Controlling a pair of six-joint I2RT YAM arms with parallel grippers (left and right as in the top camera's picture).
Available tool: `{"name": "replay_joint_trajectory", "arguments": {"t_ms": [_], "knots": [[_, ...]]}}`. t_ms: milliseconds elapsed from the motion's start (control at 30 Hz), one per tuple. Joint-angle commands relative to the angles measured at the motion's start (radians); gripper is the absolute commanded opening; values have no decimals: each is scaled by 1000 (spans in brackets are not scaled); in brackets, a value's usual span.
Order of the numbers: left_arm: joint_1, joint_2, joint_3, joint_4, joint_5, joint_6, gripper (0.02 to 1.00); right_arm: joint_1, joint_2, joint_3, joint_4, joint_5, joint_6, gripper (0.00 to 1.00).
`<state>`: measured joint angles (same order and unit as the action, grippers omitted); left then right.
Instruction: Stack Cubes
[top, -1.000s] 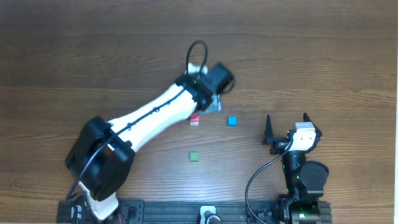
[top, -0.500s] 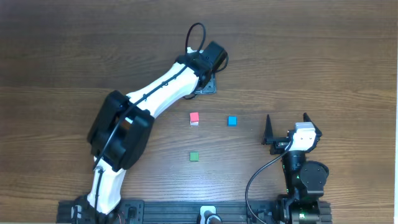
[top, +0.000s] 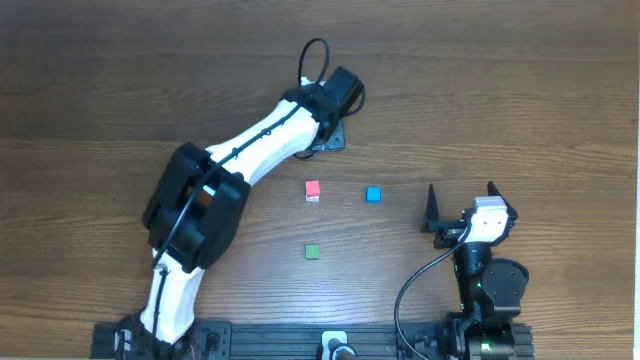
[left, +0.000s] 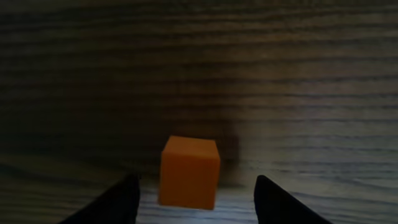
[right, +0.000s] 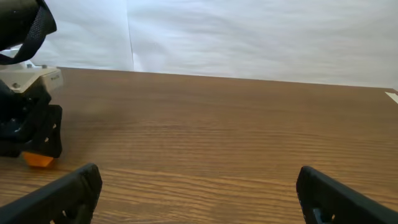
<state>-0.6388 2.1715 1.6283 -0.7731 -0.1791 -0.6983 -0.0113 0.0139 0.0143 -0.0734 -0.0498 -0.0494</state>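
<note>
An orange cube stands on the wood table, just ahead of and between the fingers of my left gripper, which is open and low over it. In the top view the left gripper is far up the table and hides that cube. Nearer lie a red cube, a blue cube and a green cube, each apart from the others. My right gripper is open and empty right of the blue cube. Its wrist view shows the orange cube beneath the left gripper.
The brown wood table has free room on its far side and both ends. A white wall stands beyond the table's far edge. A black cable loops off the left wrist.
The left arm has swung away from the red cube, farther up the table, and settled over the orange cube. The right arm has kept still.
</note>
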Motion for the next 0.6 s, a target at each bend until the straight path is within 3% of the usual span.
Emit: {"name": "replay_joint_trajectory", "arguments": {"t_ms": [33,267,600], "knots": [[16,28,14,2,26,14,588,6,-8,-9,2,3,0,991],[16,50,14,3,29,14,538,6,-8,-9,3,3,-1,993],[16,51,14,8,32,10,211,6,-8,-9,2,3,0,991]]}}
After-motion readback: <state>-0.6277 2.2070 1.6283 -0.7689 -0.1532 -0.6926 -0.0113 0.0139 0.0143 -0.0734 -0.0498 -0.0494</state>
